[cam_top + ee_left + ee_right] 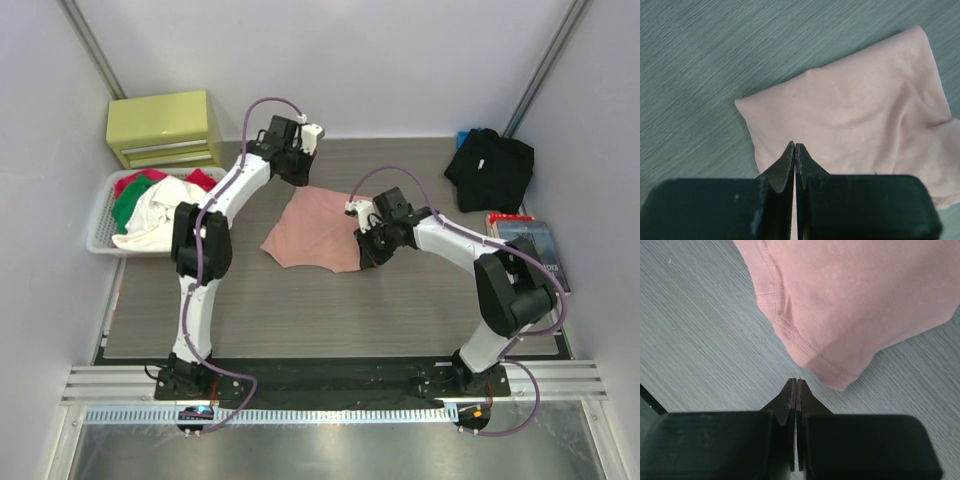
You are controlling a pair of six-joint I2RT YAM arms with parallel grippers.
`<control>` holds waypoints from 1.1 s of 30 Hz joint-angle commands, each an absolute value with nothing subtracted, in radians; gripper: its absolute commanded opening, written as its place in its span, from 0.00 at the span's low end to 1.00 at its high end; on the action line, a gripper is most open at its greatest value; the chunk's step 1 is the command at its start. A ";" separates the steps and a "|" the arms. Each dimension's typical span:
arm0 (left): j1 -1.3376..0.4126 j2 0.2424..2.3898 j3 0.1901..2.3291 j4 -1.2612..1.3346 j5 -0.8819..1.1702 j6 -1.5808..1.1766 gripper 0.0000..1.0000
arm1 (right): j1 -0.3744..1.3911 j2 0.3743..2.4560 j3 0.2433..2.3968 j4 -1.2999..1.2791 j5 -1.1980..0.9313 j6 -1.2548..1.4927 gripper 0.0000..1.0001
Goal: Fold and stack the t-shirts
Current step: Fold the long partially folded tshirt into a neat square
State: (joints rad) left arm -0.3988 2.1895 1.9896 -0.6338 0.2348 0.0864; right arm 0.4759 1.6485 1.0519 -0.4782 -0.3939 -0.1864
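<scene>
The salmon-pink t-shirt lies spread out in an uneven shape in the middle of the table. My left gripper hovers over its far edge. In the left wrist view the jaws are shut and empty, with the pink cloth below and ahead of them. My right gripper is at the shirt's right near corner. In the right wrist view it is shut and empty, just short of the hemmed corner. The black t-shirt lies crumpled at the back right.
A white basket with red, green and white clothes sits at the left edge. A yellow-green drawer box stands behind it. A book lies at the right edge, near the black shirt.
</scene>
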 commanded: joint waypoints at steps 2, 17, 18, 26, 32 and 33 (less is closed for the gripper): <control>-0.402 2.263 2.077 -0.683 0.238 0.077 0.00 | 0.477 1.674 1.109 -0.439 -0.388 -0.190 0.01; -0.390 2.353 2.086 -0.699 0.255 0.084 0.00 | 0.477 1.818 1.301 -0.439 -0.324 -0.207 0.01; -0.391 2.361 2.086 -0.701 0.258 0.084 0.00 | 0.477 1.851 1.308 -0.439 -0.321 -0.206 0.01; -0.384 2.401 2.109 -0.715 0.268 0.080 0.00 | 0.477 1.965 1.338 -0.431 -0.334 -0.193 0.01; -0.367 2.418 2.129 -0.715 0.285 0.066 0.00 | 0.483 1.836 1.192 -0.426 -0.364 -0.175 0.01; -0.365 2.421 2.132 -0.719 0.284 0.064 0.00 | 0.485 1.813 1.168 -0.426 -0.367 -0.172 0.01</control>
State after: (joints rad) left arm -0.3809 2.4100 2.0808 -0.7002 0.2649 0.0776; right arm 0.4740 1.9255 1.2591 -0.3954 -0.3477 -0.1810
